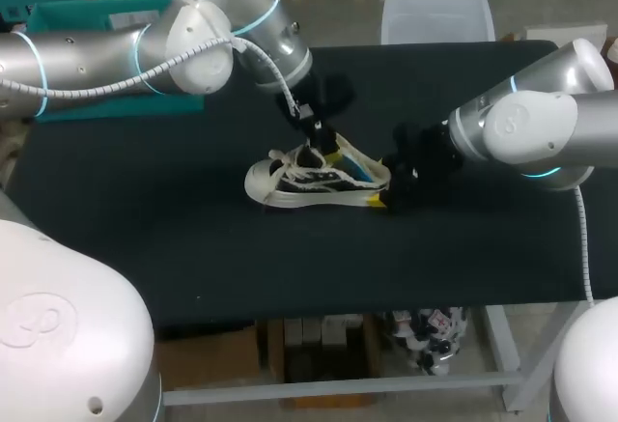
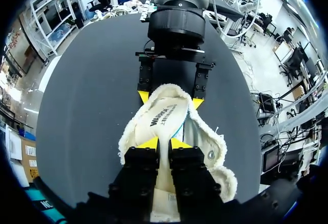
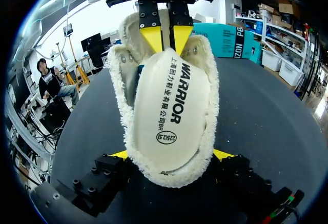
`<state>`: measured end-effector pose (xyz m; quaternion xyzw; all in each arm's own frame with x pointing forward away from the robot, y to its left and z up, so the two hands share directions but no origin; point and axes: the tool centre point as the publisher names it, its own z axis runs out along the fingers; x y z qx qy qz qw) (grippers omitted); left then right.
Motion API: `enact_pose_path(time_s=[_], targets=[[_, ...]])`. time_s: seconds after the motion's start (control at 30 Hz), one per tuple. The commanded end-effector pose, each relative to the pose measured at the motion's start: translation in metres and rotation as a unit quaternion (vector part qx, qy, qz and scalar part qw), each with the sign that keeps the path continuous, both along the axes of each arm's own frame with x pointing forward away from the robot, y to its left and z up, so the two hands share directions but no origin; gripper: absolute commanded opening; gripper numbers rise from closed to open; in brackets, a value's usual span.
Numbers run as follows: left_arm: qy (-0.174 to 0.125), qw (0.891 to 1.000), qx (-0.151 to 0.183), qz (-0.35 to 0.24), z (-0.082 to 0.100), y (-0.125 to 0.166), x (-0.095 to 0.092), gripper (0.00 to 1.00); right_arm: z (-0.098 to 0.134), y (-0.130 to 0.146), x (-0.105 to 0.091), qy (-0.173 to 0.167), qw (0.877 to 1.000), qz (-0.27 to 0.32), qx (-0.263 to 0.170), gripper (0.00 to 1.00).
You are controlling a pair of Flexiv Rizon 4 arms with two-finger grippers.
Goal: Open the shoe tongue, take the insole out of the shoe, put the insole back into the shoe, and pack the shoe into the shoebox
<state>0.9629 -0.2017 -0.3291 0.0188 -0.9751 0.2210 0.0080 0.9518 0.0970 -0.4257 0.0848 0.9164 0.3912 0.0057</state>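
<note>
Left gripper (image 2: 164, 143) has its 2 yellow tips pressed onto the insole (image 2: 165, 115), pinching the white piece from both sides. The insole stands partly raised out of the shoe's opening, and its printed face shows in both wrist views. Right gripper (image 3: 171, 156) clamps the shoe (image 1: 290, 182) at the heel, with 1 yellow tip against each side of the fuzzy white rim. It faces the left gripper across the shoe. The shoe is white with dark panels and loose laces. It stands on its sole near the middle of the black table (image 1: 145, 219), toe toward my left arm's side and heel toward my right. A teal box (image 1: 106, 16) sits at the table's far left edge, behind my left arm and well apart from the shoe.
</note>
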Motion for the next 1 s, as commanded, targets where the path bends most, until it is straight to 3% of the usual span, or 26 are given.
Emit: enact_pose_path(time_s=[0.03, 0.4, 0.67, 1.0], targets=[[-0.001, 1.0, -0.007, 0.001, 0.01, 0.002, -0.003, 0.0, -0.004, 0.001, 0.0, 0.001, 1.0, 0.002, 0.001, 0.0], [-0.001, 0.999, -0.032, -0.009, 0.023, 0.007, -0.015, 0.0, -0.004, 0.001, 0.0, 0.001, 1.0, 0.002, 0.001, 0.0], [0.012, 0.996, -0.067, -0.049, 0.033, 0.004, -0.021, 0.0, -0.004, 0.001, 0.0, 0.001, 1.0, 0.002, 0.001, 0.0], [-0.005, 0.989, -0.109, -0.097, 0.062, -0.008, -0.026, 0.0, -0.004, 0.001, 0.0, 0.001, 1.0, 0.002, 0.001, 0.0]])
